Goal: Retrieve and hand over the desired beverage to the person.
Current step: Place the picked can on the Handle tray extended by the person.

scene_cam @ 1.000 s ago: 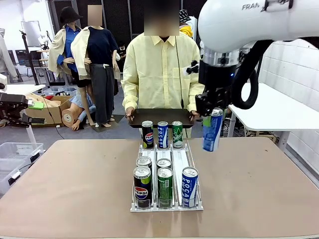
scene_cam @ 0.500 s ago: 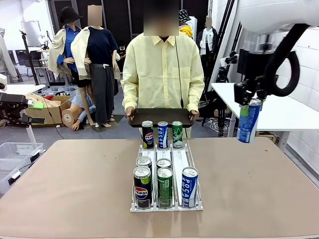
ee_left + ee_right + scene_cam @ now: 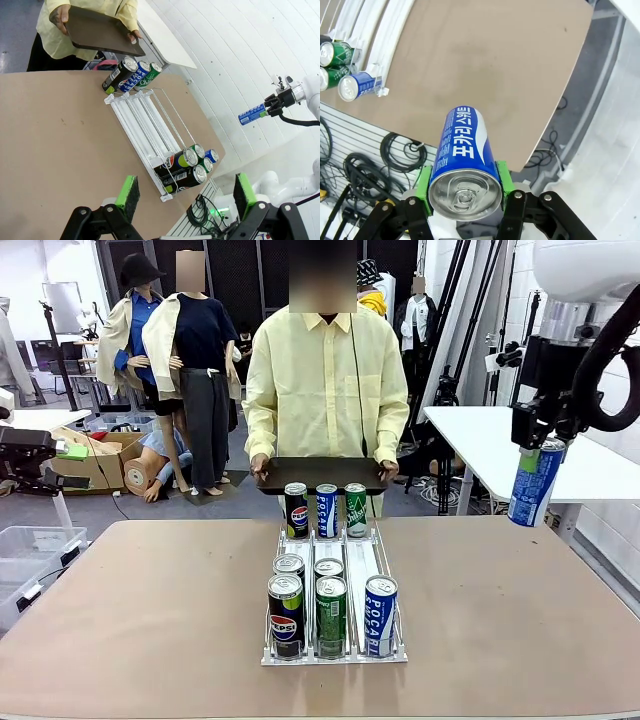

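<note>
The right gripper [image 3: 541, 443] is clamping a tall blue aluminium drink can with white lettering [image 3: 533, 485] by its top end, green pads [image 3: 502, 176] pressing on both sides of the can. The can is hanging upright below the gripper, raised high over the right side of the brown table [image 3: 150, 610] and well apart from the clear wire dispenser rack [image 3: 360, 555] sitting at the table's middle. Three cans are standing on the table just behind the rack's far end and the rack is carrying more at its near end, among them another blue one in the right lane. In the left wrist view, the left gripper [image 3: 185, 196] is standing with its jaws spread wide and gripping nothing, looking across the table at the rack. The person in a pale-yellow long-sleeved shirt [image 3: 325, 380] is standing at the far side of the table, holding a flat dark rectangular tray [image 3: 320, 475] in both hands just behind the rack's far end, and the blue can is hanging well to one side of that tray
</note>
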